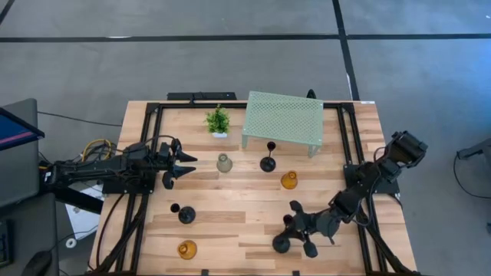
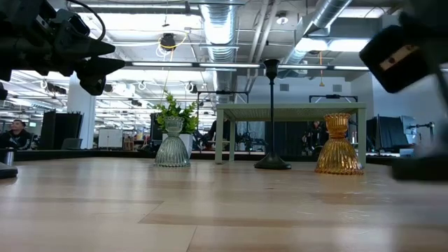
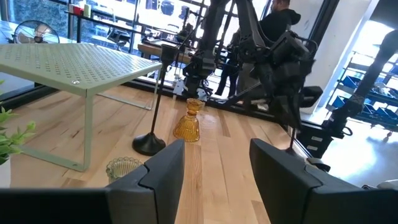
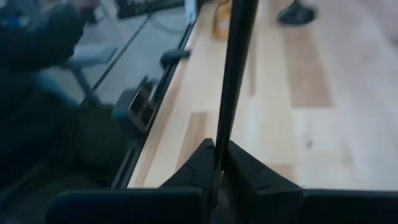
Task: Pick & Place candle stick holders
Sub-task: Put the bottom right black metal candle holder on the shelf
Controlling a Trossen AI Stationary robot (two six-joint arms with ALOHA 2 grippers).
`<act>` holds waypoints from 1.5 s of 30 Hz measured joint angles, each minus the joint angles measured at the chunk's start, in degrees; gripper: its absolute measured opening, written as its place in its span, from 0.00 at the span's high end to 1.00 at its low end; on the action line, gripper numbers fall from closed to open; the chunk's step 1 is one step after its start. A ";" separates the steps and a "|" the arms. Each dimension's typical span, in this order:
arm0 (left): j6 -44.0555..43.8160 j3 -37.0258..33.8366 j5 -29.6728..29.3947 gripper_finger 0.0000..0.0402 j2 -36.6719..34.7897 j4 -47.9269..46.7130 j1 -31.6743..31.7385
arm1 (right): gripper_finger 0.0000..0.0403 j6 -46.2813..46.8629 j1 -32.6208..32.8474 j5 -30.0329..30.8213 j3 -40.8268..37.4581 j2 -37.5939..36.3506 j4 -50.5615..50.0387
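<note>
Nearest the front edge of the pale wooden table [image 1: 230, 222], a squat amber glass holder [image 1: 187, 249] sits on the left side, and the right gripper [image 1: 294, 230] is over the right side. Its fingers are pinched tight around the thin stem of a black candle stick holder [image 4: 231, 74], whose round base [image 1: 281, 245] shows beside the fingers. A little farther back on the left stands a second black thin-stemmed holder [image 1: 186, 215]. Beyond that, in the middle band, the left gripper [image 1: 178, 163] hangs above the table with its fingers [image 3: 163, 167] spread apart and nothing between them, pointing toward a squat clear-grey glass holder [image 1: 224, 163]. To the right of this stand a third black stemmed holder [image 1: 268, 162] and another amber glass holder [image 1: 288, 180]. Farthest back are a small green potted plant [image 1: 218, 121] and a pale green mesh stand [image 1: 282, 119].
</note>
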 joint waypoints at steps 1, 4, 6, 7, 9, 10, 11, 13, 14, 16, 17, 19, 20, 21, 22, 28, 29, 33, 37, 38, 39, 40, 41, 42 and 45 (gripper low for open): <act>0.01 -0.01 0.00 0.55 -0.01 0.00 0.00 | 0.97 -0.06 -0.17 0.57 0.00 -0.93 -0.72; 0.00 0.00 0.00 0.55 -0.01 0.00 0.00 | 0.99 -2.03 -0.78 0.74 0.00 -4.50 -3.09; 0.00 -0.02 0.00 0.55 0.00 0.00 0.00 | 0.98 -2.89 -1.44 0.71 0.00 -7.67 -5.72; 0.00 0.00 0.00 0.55 -0.02 0.00 0.00 | 0.98 -2.87 -1.94 0.76 0.00 -9.36 -7.17; 0.00 0.00 0.00 0.55 -0.01 0.00 0.00 | 0.98 -2.86 -2.91 2.05 0.00 -12.79 -10.55; 0.00 -0.01 0.00 0.55 0.00 0.00 0.00 | 0.98 -2.84 -3.44 2.52 0.00 -14.69 -12.28; 0.00 -0.01 -0.02 0.55 -0.01 0.00 0.00 | 0.98 -2.84 -3.98 2.71 0.00 -16.45 -14.06; 0.00 0.00 0.00 0.55 0.00 0.00 0.00 | 0.99 -2.81 -5.09 2.70 0.00 -19.98 -16.91; 0.00 0.00 0.00 0.55 -0.02 0.00 -0.02 | 0.99 -2.48 -5.67 2.70 0.00 -21.67 -18.30; 0.00 0.00 0.00 0.55 0.00 0.00 0.00 | 0.99 -1.19 -7.01 3.11 0.00 -25.11 -21.43; 0.00 0.00 0.00 0.55 -0.02 0.00 0.00 | 0.99 -0.33 -7.71 3.48 0.00 -26.69 -23.09; 0.00 0.00 0.00 0.55 -0.02 0.00 0.00 | 0.98 0.95 -9.21 3.65 0.00 -29.73 -26.31; 0.00 -0.02 0.00 0.55 0.00 0.00 0.00 | 0.98 1.41 -9.98 3.67 0.00 -31.02 -27.76; 0.00 0.00 0.00 0.55 0.00 0.00 0.00 | 0.98 1.51 -10.75 3.73 0.00 -32.31 -28.99; 0.00 0.00 0.00 0.55 -0.02 0.00 0.00 | 0.99 1.52 -11.58 3.73 0.00 -33.54 -30.04; 0.00 0.00 0.00 0.55 -0.01 0.00 0.00 | 0.99 1.55 -18.17 4.07 2.49 -39.20 -40.10; 0.00 0.00 0.00 0.55 -0.01 0.00 0.00 | 0.99 1.55 -19.45 4.43 3.81 -39.74 -42.83; 0.00 0.00 0.00 0.55 -0.02 0.00 0.00 | 0.99 -1.12 -24.78 5.09 9.46 -40.31 -53.17; 0.00 0.00 0.00 0.55 -0.01 0.00 0.00 | 0.99 -7.64 -30.07 5.12 14.05 -40.37 -55.31; 0.00 0.00 0.00 0.55 -0.02 0.00 0.00 | 0.99 -9.36 -31.39 5.07 14.95 -40.34 -55.38; 0.00 0.00 0.00 0.55 -0.02 0.00 0.00 | 0.99 -10.97 -32.76 5.07 15.79 -40.33 -55.66; 0.01 -0.01 0.00 0.55 -0.01 0.00 0.00 | 0.99 -12.48 -34.12 5.07 16.56 -40.35 -56.14; 0.01 -0.01 0.00 0.55 -0.01 0.00 0.00 | 0.99 -13.64 -35.66 5.09 17.12 -40.37 -56.48; 0.00 -0.01 0.00 0.55 -0.02 0.00 0.00 | 1.00 -14.55 -37.20 5.09 17.54 -40.37 -56.95; 0.01 0.00 0.00 0.55 0.00 0.00 0.00 | 1.00 -15.51 -42.42 4.94 18.44 -40.34 -59.18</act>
